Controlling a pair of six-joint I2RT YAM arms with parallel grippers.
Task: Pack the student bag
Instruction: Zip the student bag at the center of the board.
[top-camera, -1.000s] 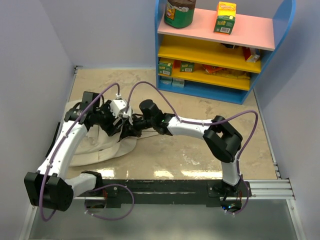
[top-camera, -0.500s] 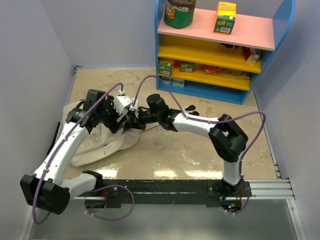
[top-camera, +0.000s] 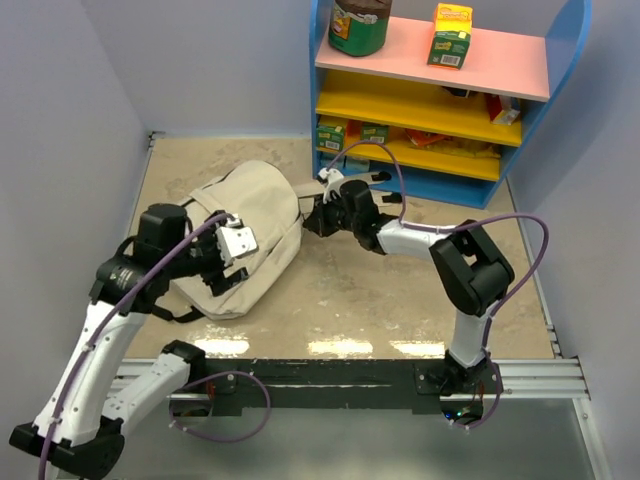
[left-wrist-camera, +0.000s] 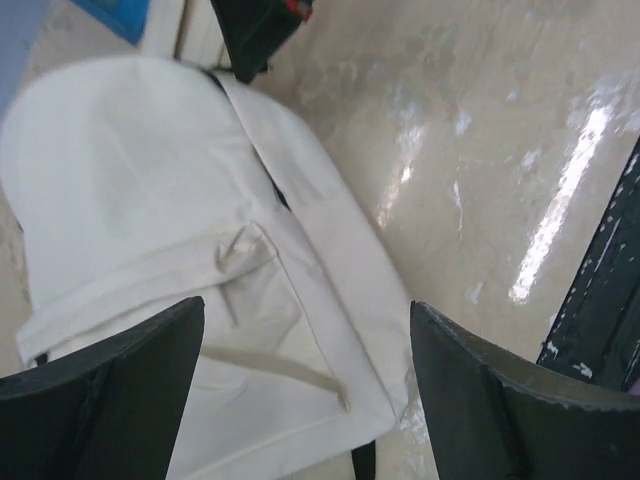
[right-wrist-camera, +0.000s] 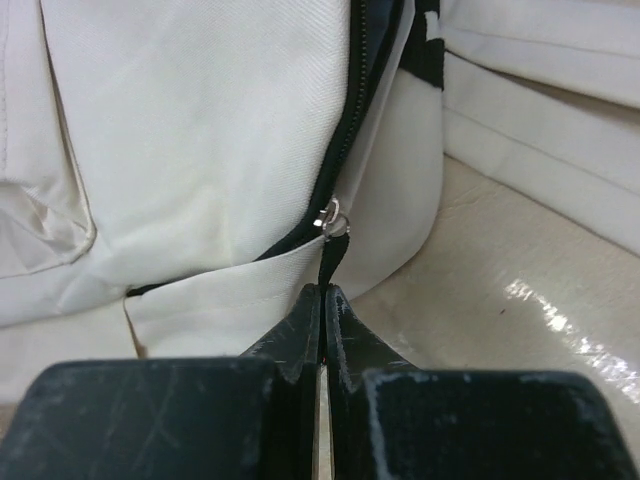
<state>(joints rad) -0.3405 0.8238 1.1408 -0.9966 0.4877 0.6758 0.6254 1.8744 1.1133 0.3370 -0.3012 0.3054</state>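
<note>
The student bag (top-camera: 245, 230) is a beige canvas backpack lying flat on the table left of centre. My right gripper (top-camera: 312, 218) is at its far right end. In the right wrist view it (right-wrist-camera: 322, 292) is shut on the black zipper pull tab (right-wrist-camera: 328, 262), which hangs from the silver slider (right-wrist-camera: 333, 221) on the bag's dark zipper line. My left gripper (top-camera: 222, 272) hovers open above the bag's near end, touching nothing. In the left wrist view the bag's front pocket (left-wrist-camera: 200, 300) lies below its wide-apart fingers (left-wrist-camera: 490, 400).
A blue shelf unit (top-camera: 440, 100) with pink and yellow boards stands at the far right. It holds a green jar (top-camera: 360, 25), a yellow box (top-camera: 450, 35) and small packs. Walls close the left and back. A black rail (top-camera: 330, 375) runs along the near edge.
The bag has shifted away from me and to the right and now looks fuller. My right gripper moved that way with the zipper pull. My left gripper has drawn back and up off the bag.
</note>
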